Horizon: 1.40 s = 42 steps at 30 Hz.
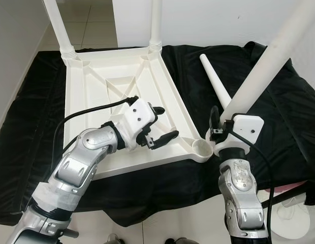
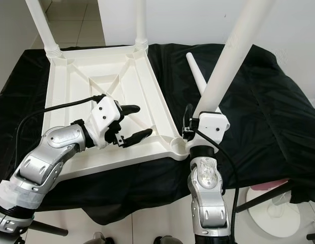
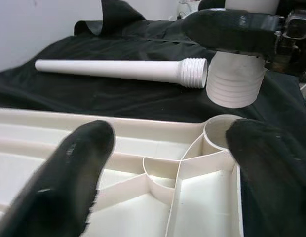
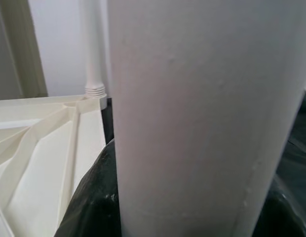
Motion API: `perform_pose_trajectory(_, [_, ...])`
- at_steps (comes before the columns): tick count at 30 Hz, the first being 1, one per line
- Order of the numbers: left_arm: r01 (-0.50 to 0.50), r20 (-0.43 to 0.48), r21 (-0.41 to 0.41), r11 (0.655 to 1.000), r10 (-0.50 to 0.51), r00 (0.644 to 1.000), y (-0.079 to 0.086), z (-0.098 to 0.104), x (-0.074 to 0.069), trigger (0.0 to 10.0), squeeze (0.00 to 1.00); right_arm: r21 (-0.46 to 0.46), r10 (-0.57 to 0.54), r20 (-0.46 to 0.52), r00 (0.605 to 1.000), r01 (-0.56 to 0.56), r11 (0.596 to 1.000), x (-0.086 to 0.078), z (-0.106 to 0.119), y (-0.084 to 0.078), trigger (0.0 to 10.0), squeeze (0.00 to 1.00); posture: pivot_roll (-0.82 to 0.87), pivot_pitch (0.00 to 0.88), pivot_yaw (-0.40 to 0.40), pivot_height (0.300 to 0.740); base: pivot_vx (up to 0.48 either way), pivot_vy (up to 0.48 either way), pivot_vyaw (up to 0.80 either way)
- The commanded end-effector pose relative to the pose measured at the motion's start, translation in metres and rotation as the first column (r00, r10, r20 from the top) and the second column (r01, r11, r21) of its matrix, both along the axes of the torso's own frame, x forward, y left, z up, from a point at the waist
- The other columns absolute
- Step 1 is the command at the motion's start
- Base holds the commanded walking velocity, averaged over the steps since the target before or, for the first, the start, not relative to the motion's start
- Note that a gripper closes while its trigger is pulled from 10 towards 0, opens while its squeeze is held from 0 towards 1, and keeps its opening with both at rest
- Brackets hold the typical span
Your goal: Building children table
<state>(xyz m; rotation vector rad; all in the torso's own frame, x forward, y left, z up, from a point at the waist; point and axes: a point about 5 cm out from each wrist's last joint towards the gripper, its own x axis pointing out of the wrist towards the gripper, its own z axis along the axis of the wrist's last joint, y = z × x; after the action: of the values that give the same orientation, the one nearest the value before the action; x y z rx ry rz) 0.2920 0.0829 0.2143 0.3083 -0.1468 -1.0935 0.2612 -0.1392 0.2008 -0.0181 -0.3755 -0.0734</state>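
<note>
On the black cloth [image 1: 279, 101] the upturned tabletop [image 1: 96, 86] already bears two legs, a third leg [image 1: 259, 76] is gripped by the right tool [image 1: 218, 129] beside the empty corner socket [image 1: 202, 147], the left tool [image 1: 160, 127] hovers open, and a fourth leg [image 1: 216, 81] lies unused.

Upturned white tabletop [image 1: 128, 81], 2 legs [image 1: 156, 24] fitted

Your two head views look steeply down on the upturned tabletop [image 1: 127, 107], sharing it and both arms, slightly offset sideways. Your left wrist view sits low and close over the tabletop's ribs, facing its empty corner socket [image 3: 223, 131] and the loose leg [image 3: 118, 70] lying beyond it. Your right wrist view is pressed against the held leg [image 4: 202, 118], the tabletop behind.
</note>
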Motion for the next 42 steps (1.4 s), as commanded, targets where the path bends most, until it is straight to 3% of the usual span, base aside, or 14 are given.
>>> perform_pose_trajectory(1, [0.101, -0.063, -0.013, 0.995, -0.102, 0.993, -0.001, 0.003, 0.000, 10.0, 0.98, -0.008, 0.038, 0.007, 0.999, -0.037, 0.999, 0.003, 0.005, 0.000, 10.0, 0.00, -0.04, 0.098, -0.011, 0.740, 0.000, 0.000, 0.00])
perform_pose_trajectory(5, [0.135, -0.063, -0.078, 0.988, -0.140, 0.988, -0.001, 0.016, 0.002, 10.0, 1.00, -0.062, 0.046, 0.007, 0.999, -0.046, 0.997, 0.014, 0.011, -0.016, 10.0, 0.00, -0.04, 0.099, -0.012, 0.740, 0.000, 0.000, 0.00])
perform_pose_trajectory(13, [0.181, -0.058, -0.145, 0.973, -0.191, 0.980, -0.008, 0.029, -0.004, 10.0, 1.00, -0.115, 0.127, -0.023, 0.992, -0.129, 0.985, 0.023, 0.013, -0.021, 10.0, 0.00, -0.03, 0.100, -0.013, 0.740, 0.000, 0.000, 0.00])
perform_pose_trajectory(14, [0.184, -0.048, -0.174, 0.967, -0.195, 0.980, -0.008, 0.036, -0.004, 10.0, 0.00, -0.139, 0.171, -0.035, 0.985, -0.174, 0.975, 0.027, 0.014, -0.023, 10.0, 0.00, -0.03, 0.100, -0.012, 0.740, 0.000, 0.000, 0.00])
perform_pose_trajectory(19, [0.259, -0.010, -0.242, 0.935, -0.269, 0.963, -0.007, 0.060, -0.008, 10.0, 0.00, -0.147, 0.338, -0.108, 0.935, -0.351, 0.925, 0.036, 0.014, -0.027, 10.0, 0.00, -0.02, 0.100, -0.020, 0.740, 0.000, 0.000, 0.00])
perform_pose_trajectory(20, [0.290, 0.006, -0.259, 0.921, -0.299, 0.954, -0.008, 0.068, -0.009, 10.0, 0.00, -0.144, 0.438, -0.166, 0.883, -0.461, 0.876, 0.039, 0.010, -0.024, 10.0, 0.00, -0.02, 0.099, -0.023, 0.740, 0.000, 0.000, 0.00])
perform_pose_trajectory(21, [0.298, 0.003, -0.266, 0.917, -0.309, 0.951, -0.008, 0.070, -0.009, 10.0, 0.00, -0.154, 0.464, -0.184, 0.866, -0.492, 0.857, 0.040, 0.009, -0.024, 10.0, 0.00, -0.02, 0.099, -0.023, 0.740, 0.000, 0.000, 0.00])
perform_pose_trajectory(23, [0.305, 0.005, -0.273, 0.912, -0.315, 0.949, -0.009, 0.071, -0.010, 10.0, 0.00, -0.188, 0.489, -0.202, 0.848, -0.524, 0.831, 0.040, 0.007, -0.022, 10.0, 0.00, -0.02, 0.099, -0.023, 0.740, 0.000, 0.000, 0.00])
perform_pose_trajectory(31, [0.324, -0.003, -0.277, 0.905, -0.338, 0.941, -0.012, 0.074, -0.012, 10.0, 0.00, -0.159, 0.582, -0.247, 0.775, -0.625, 0.764, 0.040, 0.002, -0.020, 10.0, 0.00, -0.01, 0.095, -0.026, 0.740, 0.000, 0.000, 0.00])
perform_pose_trajectory(34, [0.351, -0.015, -0.250, 0.902, -0.366, 0.931, -0.018, 0.076, -0.014, 10.0, 0.00, -0.224, 0.634, -0.322, 0.703, -0.707, 0.671, 0.043, 0.000, -0.025, 10.0, 0.00, 0.00, 0.094, -0.029, 0.740, 0.000, 0.000, 0.00])
perform_pose_trajectory(37, [0.368, -0.008, -0.229, 0.901, -0.380, 0.925, -0.023, 0.075, -0.015, 10.0, 0.00, -0.223, 0.658, -0.345, 0.669, -0.739, 0.635, 0.045, 0.001, -0.028, 10.0, 0.00, 0.00, 0.094, -0.029, 0.740, 0.000, 0.000, 0.00])
perform_pose_trajectory(39, [0.387, -0.013, -0.218, 0.896, -0.399, 0.917, -0.027, 0.076, -0.015, 10.0, 0.00, -0.219, 0.702, -0.382, 0.601, -0.797, 0.563, 0.044, 0.003, -0.028, 10.0, 0.00, 0.00, 0.094, -0.029, 0.740, 0.000, 0.000, 0.00])
perform_pose_trajectory(40, [0.387, -0.013, -0.218, 0.896, -0.399, 0.917, -0.027, 0.076, -0.015, 10.0, 0.00, -0.219, 0.702, -0.382, 0.601, -0.797, 0.563, 0.044, 0.003, -0.028, 10.0, 0.00, 0.00, 0.094, -0.029, 0.740, 0.000, 0.000, 0.00])
perform_pose_trajectory(42, [0.408, -0.021, -0.225, 0.885, -0.423, 0.906, -0.030, 0.078, -0.016, 10.0, 0.00, -0.230, 0.729, -0.409, 0.548, -0.835, 0.499, 0.043, 0.005, -0.027, 10.0, 0.00, 0.00, 0.093, -0.029, 0.740, 0.000, 0.000, 0.00])
